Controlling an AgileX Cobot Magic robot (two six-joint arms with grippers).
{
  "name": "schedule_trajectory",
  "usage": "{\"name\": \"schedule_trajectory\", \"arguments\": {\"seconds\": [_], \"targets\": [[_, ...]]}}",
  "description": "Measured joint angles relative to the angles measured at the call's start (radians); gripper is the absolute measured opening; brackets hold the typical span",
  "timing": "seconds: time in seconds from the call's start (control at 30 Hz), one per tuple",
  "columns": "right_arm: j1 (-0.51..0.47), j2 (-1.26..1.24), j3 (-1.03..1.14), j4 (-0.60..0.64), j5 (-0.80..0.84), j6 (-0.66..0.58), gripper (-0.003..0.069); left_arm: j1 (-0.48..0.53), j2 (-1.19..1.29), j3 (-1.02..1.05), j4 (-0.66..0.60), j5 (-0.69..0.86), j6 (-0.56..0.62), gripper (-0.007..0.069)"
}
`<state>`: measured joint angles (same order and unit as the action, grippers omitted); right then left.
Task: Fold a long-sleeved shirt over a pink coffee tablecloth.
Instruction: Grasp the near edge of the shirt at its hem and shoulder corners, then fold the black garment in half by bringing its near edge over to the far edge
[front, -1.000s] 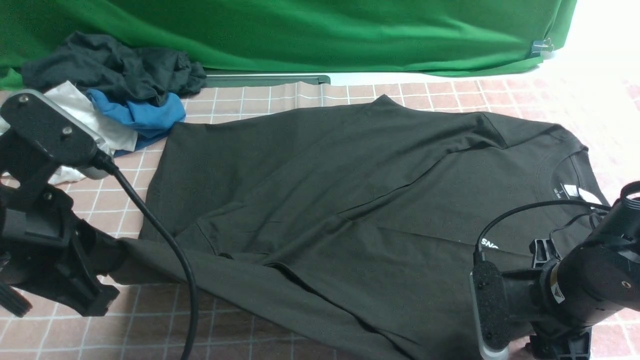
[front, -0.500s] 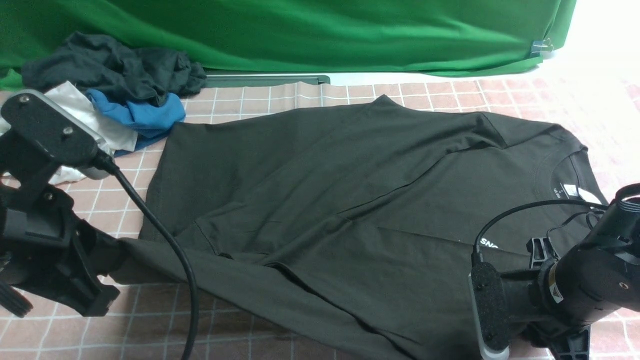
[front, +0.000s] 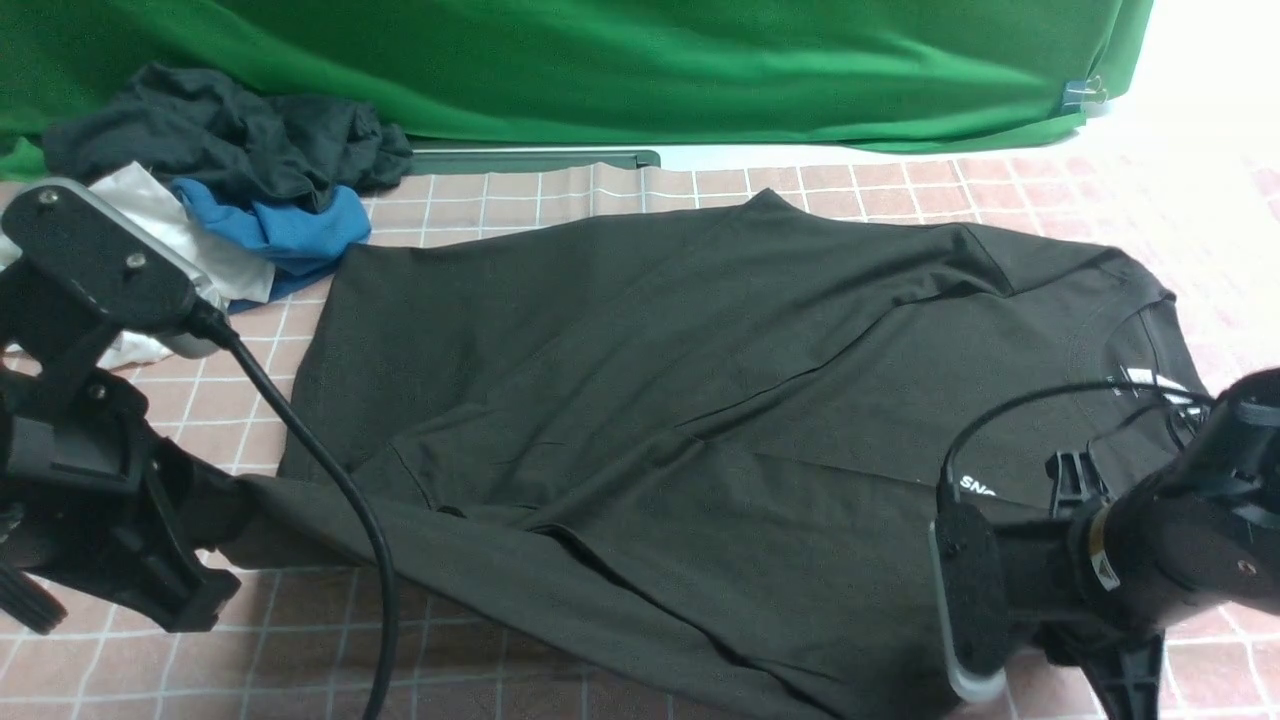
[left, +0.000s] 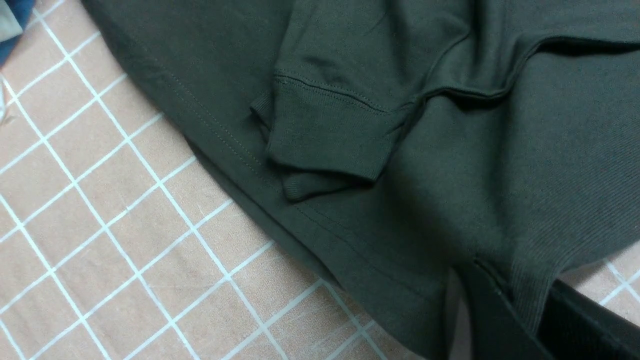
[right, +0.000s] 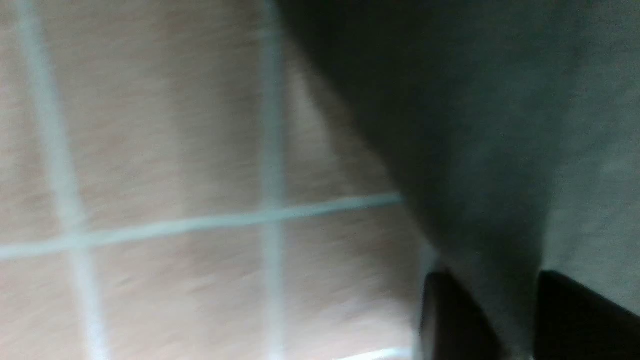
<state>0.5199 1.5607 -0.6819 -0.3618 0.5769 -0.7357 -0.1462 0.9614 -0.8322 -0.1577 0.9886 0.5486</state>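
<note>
One long-sleeved shirt (front: 650, 400), one pink tablecloth (front: 300, 640), one green backdrop (front: 600, 70), two robot arms (front: 90, 470) (front: 1150, 560), and seemingly three heaped garments (front: 230, 150).

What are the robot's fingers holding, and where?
The black shirt: left fingers pinch a bottom hem corner, right fingers pinch its near edge by the shoulder.

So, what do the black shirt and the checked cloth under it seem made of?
The long-sleeved shirt looks like a matte knit, probably cotton jersey: fine ribbing shows at the cuff and it drapes in loose folds. The pink coffee tablecloth looks smoother, perhaps a coated or vinyl sheet; its printed white grid lies flat, with faint scratches.
</note>
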Motion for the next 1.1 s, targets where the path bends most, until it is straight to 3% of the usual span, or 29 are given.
{"name": "schedule_trajectory", "arguments": {"seconds": [0.43,0.53,0.73,0.93,1.1], "targets": [[0.0,0.018,0.02,-0.007,-0.011,0.022,0.0241,0.0,0.0,0.001,-0.018,0.0,0.0,0.0043],[0.0,0.023,0.02,-0.009,-0.009,0.022,0.0202,0.0,0.0,0.001,-0.02,-0.001,0.0,0.0043],[0.0,-0.005,0.026,-0.006,0.004,0.074,0.0051,0.0,0.0,0.001,-0.023,-0.001,0.0,0.0043],[0.0,-0.14,0.027,0.029,0.147,0.236,0.0042,0.0,-0.001,0.001,-0.023,0.003,0.0,0.0043],[0.001,-0.255,0.027,0.177,0.35,0.302,0.0042,0.0,-0.03,0.001,-0.04,0.103,0.0,0.0043]]}}
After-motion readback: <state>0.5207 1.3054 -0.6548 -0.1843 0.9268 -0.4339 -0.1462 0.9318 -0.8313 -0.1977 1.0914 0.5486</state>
